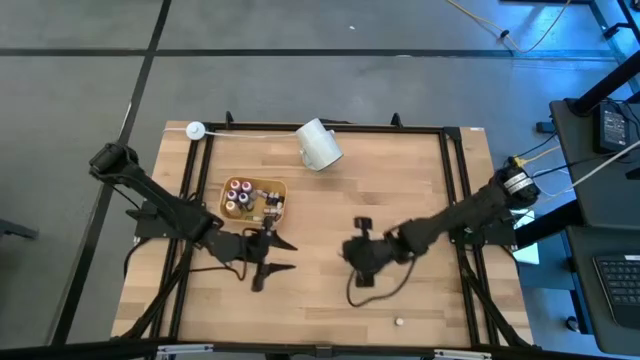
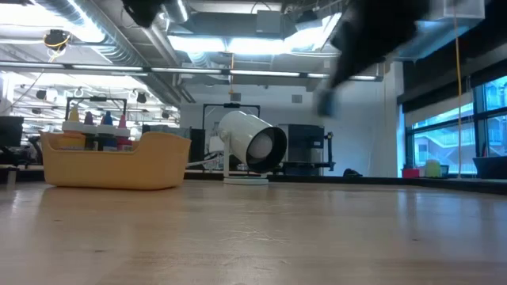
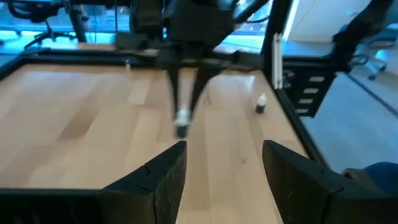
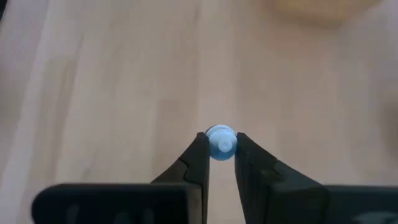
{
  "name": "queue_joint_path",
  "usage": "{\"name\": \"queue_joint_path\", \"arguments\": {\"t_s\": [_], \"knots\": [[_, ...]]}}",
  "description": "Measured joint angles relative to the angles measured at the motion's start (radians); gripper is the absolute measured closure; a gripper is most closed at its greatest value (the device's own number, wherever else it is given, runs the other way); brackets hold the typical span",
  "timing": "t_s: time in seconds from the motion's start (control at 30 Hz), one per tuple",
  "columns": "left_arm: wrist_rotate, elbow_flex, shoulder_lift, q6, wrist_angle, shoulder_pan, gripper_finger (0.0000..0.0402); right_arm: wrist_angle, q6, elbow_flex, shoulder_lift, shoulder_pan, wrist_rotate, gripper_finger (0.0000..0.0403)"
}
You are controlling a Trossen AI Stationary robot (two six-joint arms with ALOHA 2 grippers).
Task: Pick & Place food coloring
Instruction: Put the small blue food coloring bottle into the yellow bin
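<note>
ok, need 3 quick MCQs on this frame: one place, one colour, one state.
1. Where does the yellow tray sit?
A. table's left half
B. right edge
C. on the floor

2. Cap colour of the bottle in the right hand?
A. red
B. light blue
C. black

3. The white lamp is:
A. upright
B. on its side
C. in the tray

Key: A, the high view shows it beside the left arm; B, the right wrist view shows a pale blue cap between the fingers; A, the low view shows it standing on its base.
</note>
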Motion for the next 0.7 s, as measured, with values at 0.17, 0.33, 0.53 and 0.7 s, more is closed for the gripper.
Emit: {"name": "queue_joint_path", "arguments": {"t_s": [0.17, 0.33, 0.53, 0.7], "knots": [[-0.019, 0.000, -0.113, 0.000, -0.057, -0.043, 0.0198, 0.150, -0.171, 0.043, 0.002, -0.137, -0.058, 0.0347], [-0.034, 0.000, -0.190, 0.011, -0.060, -0.067, 0.0199, 0.275, -0.258, 0.106, 0.078, -0.247, -0.207, 0.0347], [-0.033, 0.000, -0.220, 0.036, -0.062, -0.074, 0.0197, 0.247, -0.305, 0.295, 0.273, -0.295, -0.306, 0.0347], [-0.033, 0.000, -0.214, 0.052, -0.069, -0.071, 0.0199, 0.182, -0.325, 0.452, 0.429, -0.300, -0.342, 0.0347]]}}
